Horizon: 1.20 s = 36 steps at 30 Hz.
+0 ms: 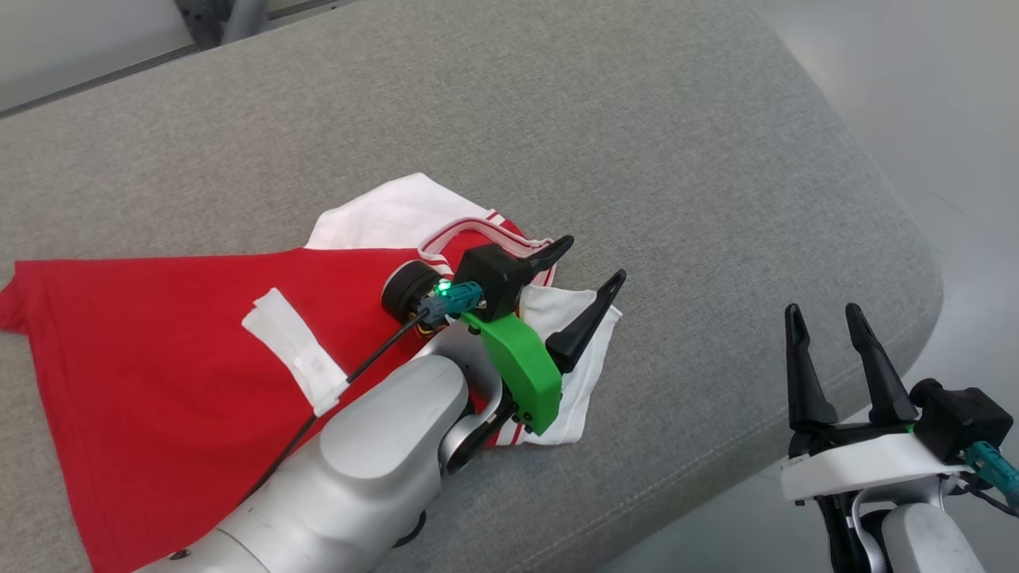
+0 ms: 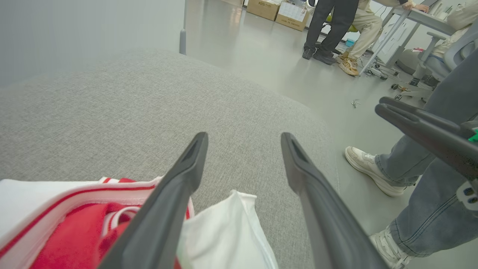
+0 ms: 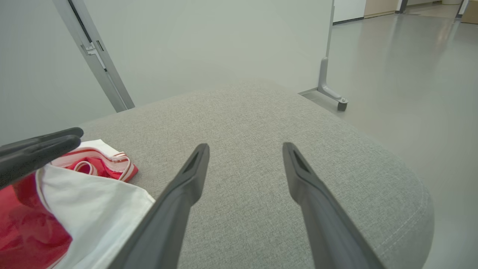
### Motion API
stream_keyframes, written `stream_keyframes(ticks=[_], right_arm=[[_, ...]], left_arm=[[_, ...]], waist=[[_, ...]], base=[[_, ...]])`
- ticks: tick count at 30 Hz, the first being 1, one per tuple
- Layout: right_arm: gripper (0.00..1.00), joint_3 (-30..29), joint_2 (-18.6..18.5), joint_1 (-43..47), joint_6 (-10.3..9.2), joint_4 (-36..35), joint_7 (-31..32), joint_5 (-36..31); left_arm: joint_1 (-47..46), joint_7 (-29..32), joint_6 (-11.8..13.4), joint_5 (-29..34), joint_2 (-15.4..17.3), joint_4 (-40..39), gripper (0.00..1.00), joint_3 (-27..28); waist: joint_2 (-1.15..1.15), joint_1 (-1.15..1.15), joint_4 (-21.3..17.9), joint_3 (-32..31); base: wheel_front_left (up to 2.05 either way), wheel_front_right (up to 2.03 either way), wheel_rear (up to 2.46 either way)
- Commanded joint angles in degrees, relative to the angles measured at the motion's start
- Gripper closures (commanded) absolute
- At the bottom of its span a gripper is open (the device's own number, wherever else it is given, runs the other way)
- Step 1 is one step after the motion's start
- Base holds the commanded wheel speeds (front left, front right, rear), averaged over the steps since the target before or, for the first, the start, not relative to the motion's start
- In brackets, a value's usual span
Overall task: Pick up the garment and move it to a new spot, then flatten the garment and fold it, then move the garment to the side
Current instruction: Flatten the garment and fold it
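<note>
Red garment [image 1: 159,358] with white sleeves lies rumpled on grey cushion [image 1: 637,119]; left gripper [image 1: 593,259] and right gripper [image 1: 822,310] both spread, empty.

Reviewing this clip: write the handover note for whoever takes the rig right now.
Left gripper: open, empty, over the garment's collar end.
Right gripper: open, empty, at the cushion's near right edge.
Garment: red and white, lying loose on the grey cushion; body roughly spread, white sleeves bunched by the collar.
Done: garment laid on the cushion, not held.
Left: smooth it flat, fold it, move it aside.
Note: a person's legs stand close beside the cushion.
</note>
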Motion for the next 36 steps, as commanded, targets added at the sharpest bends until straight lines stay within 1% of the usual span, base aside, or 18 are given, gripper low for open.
stream_keyframes(ticks=[1, 2, 4, 8, 9, 10, 11, 13, 15, 17, 18, 21, 22, 24, 27, 29, 32, 36], right_arm=[[0.0, -0.69, -0.06, 0.1, 0.0, -0.73, -0.18, -0.74], [0.0, -1.2, -0.05, 0.16, 0.0, -1.04, -0.18, -1.15], [0.0, -2.1, -0.08, 0.11, 0.0, -1.97, -0.18, -2.02], [0.0, -3.95, -0.06, 0.0, 0.0, -4.08, -0.18, -4.39], [0.0, -3.95, -0.06, 0.0, 0.0, -4.08, -0.18, -4.39], [0.0, -4.43, -0.05, 0.07, 0.0, -4.61, -0.18, -5.0], [0.0, -5.25, -0.09, 0.15, 0.0, -5.6, -0.18, -6.2], [0.0, -6.05, -0.09, 0.6, 0.0, -6.27, -0.18, -7.65], [0.0, -6.81, -0.08, 1.27, 0.0, -6.57, -0.18, -8.87], [0.0, -7.54, -0.1, 1.98, 0.0, -6.65, -0.18, -10.36], [0.0, -7.73, -0.08, 2.26, 0.0, -6.6, -0.18, -10.94], [0.0, -8.94, -0.07, 3.4, 0.0, -6.27, -0.18, -12.3], [0.0, -9.25, -0.07, 3.82, 0.0, -5.97, -0.18, -12.81], [0.0, -9.94, -0.09, 4.45, 0.0, -5.43, -0.18, -13.51], [0.0, -10.56, -0.07, 5.56, 0.0, -4.37, -0.18, -14.17], [0.0, -10.67, -0.07, 6.17, 0.0, -3.6, -0.18, -14.76], [0.0, -10.34, -0.07, 6.85, 0.0, -2.35, -0.18, -15.18], [0.0, -9.3, -0.08, 7.63, 0.0, -0.7, -0.18, -15.26]], left_arm=[[0.05, -1.02, 0.47, -1.14, -0.12, -1.41, 0.0, 1.12], [0.43, -1.41, 0.6, -1.16, 0.01, -2.5, 0.0, 1.48], [1.56, -2.16, 2.02, -1.41, 1.05, -5.14, 0.0, 2.69], [4.98, -3.37, 7.31, -0.27, 4.3, -12.0, 0.0, 5.89], [4.98, -3.37, 7.31, -0.27, 4.3, -12.0, 0.0, 5.89], [6.2, -3.43, 8.75, 0.34, 5.34, -13.82, 0.0, 6.61], [9.41, -3.68, 11.74, 0.5, 7.71, -17.13, 0.0, 8.63], [12.84, -3.85, 14.11, 0.62, 10.11, -19.93, 0.0, 10.74], [16.35, -3.84, 16.6, 2.13, 12.77, -22.24, 0.0, 13.18], [20.73, -3.86, 18.9, 3.97, 14.74, -24.36, 0.0, 16.28], [23.04, -3.87, 19.85, 4.41, 15.49, -25.4, 0.0, 18.25], [29.63, -3.85, 21.38, 6.55, 16.92, -27.98, 0.0, 24.25], [31.8, -3.83, 21.75, 7.3, 16.94, -28.46, 0.0, 26.41], [35.66, -3.84, 21.25, 8.9, 16.74, -29.37, 0.0, 29.87], [40.61, -3.84, 20.25, 11.79, 15.58, -29.93, 0.0, 35.49], [43.47, -3.84, 19.17, 12.94, 14.21, -29.84, 0.0, 38.91], [46.36, -3.84, 16.52, 15.51, 12.62, -29.1, 0.0, 42.88], [48.88, -3.84, 11.53, 18.53, 10.95, -27.21, 0.0, 46.87]], waist=[[0.0, 0.0, 2.97, -1.77], [0.0, 0.0, 3.88, -2.23], [0.0, 0.0, 5.67, -3.15], [0.0, 0.0, 9.24, -5.13], [0.0, 0.0, 9.24, -5.13], [0.0, 0.0, 10.19, -5.72], [0.0, 0.0, 11.88, -6.76], [0.0, 0.0, 13.65, -7.95], [0.0, 0.0, 15.33, -9.23], [0.0, 0.0, 16.95, -10.42], [0.0, 0.0, 17.65, -10.84], [0.0, 0.0, 20.03, -11.94], [0.0, 0.0, 20.78, -12.19], [0.0, 0.0, 22.22, -12.61], [0.0, 0.0, 23.98, -13.38], [0.0, 0.0, 24.95, -13.8], [0.0, 0.0, 26.09, -14.34], [0.0, 0.0, 27.12, -15.17]], base=[[0.0, 0.0, 0.0], [0.0, 0.0, 0.0], [0.0, 0.0, 0.0], [0.0, 0.0, 0.0], [0.0, 0.0, 0.0], [0.0, 0.0, 0.0], [0.0, 0.0, 0.0], [0.0, 0.0, 0.0], [0.0, 0.0, 0.0], [0.0, 0.0, 0.0], [0.0, 0.0, 0.0], [0.0, 0.0, 0.0], [0.0, 0.0, 0.0], [0.0, 0.0, 0.0], [0.0, 0.0, 0.0], [0.0, 0.0, 0.0], [0.0, 0.0, 0.0], [0.0, 0.0, 0.0]])
